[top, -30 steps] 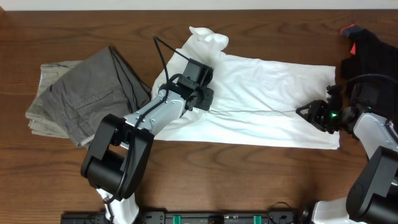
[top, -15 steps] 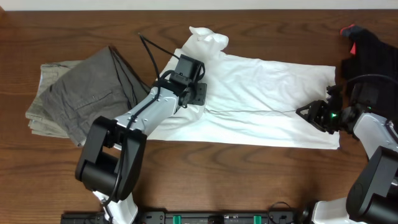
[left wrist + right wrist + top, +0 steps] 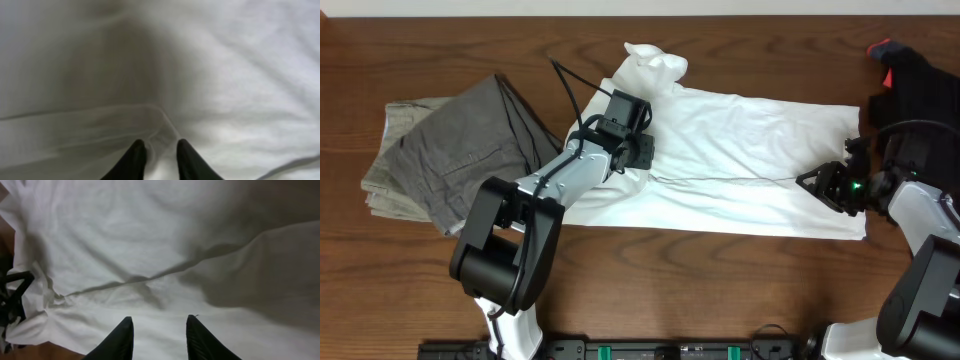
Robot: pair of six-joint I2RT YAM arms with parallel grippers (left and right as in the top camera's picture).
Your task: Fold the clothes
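The clothes lie on a brown table. A large white T-shirt (image 3: 740,150) is spread across the middle, its collar end bunched at the back. My left gripper (image 3: 640,150) rests on the shirt's left part. In the left wrist view its fingertips (image 3: 159,147) stand a little apart around a raised ridge of the white fabric (image 3: 225,75). My right gripper (image 3: 817,184) sits low over the shirt's right end. In the right wrist view its jaws (image 3: 159,324) stand apart over flat white cloth (image 3: 125,240), with nothing gripped between them.
Folded grey-khaki trousers (image 3: 445,150) lie at the left, close beside the left arm. A black garment (image 3: 920,90) with a red patch is piled at the back right corner, behind the right arm. Bare wood (image 3: 720,290) runs along the front edge.
The left gripper opened and shifted a little up and left on the shirt, and is now closing around a fold of fabric. The right arm and the shirt's outline have barely moved.
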